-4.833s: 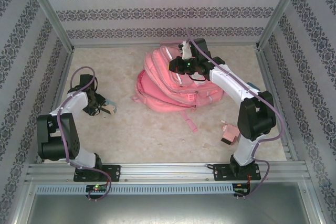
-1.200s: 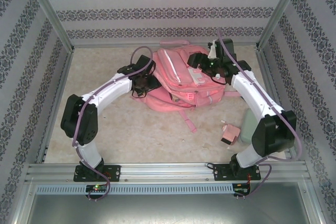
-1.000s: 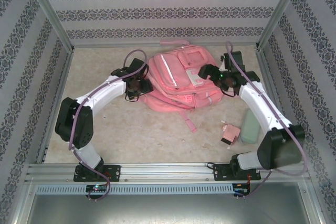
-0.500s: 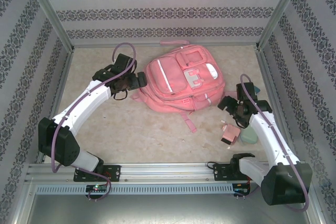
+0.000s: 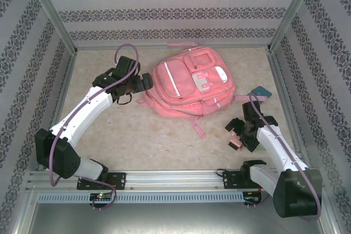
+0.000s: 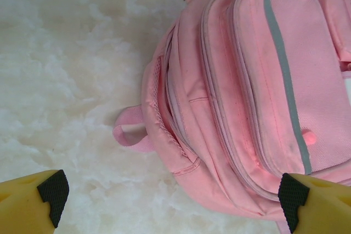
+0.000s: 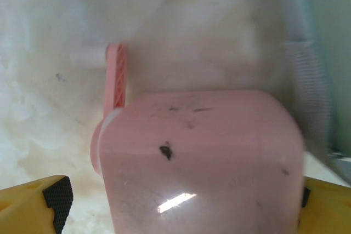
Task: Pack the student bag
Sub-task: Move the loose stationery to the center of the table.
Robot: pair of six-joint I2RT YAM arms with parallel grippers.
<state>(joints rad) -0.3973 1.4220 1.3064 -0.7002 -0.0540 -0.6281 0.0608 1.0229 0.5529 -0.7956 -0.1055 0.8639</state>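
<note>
**Closing in on the pink box, bag flat on the table**

The right tool (image 5: 240,133) hangs directly over a small pink box (image 7: 203,157), fingers spread wide, one on each side and neither touching it. It's a glossy box with a crank (image 7: 116,78) sticking out of one side, lying on the smooth table (image 5: 137,135) near the right edge. The bag (image 5: 189,89) lies front-up in the middle, towards the back and well apart from the box. The left tool (image 5: 141,83) sits just beside its left flank, also wide open and holding nothing. A teal item (image 5: 259,92) lies by the right wall.

My read is that a pick on the box comes next, and there's plenty to watch. The box nearly fills the gap between the fingers, so coming down off-centre could land a fingertip on top and tip it. Its shiny faces could let it squirt out under the squeeze. The crank is unlikely to catch on the smooth table top on the way up.

The bigger worry is the bag. From the left wrist view the side zip (image 6: 175,119) looks shut, though I can't be sure. If no pocket is open, the box has nowhere to go. The bag is also soft, so a nudge from the left tool would fold or shove it rather than hold it steady.
</note>
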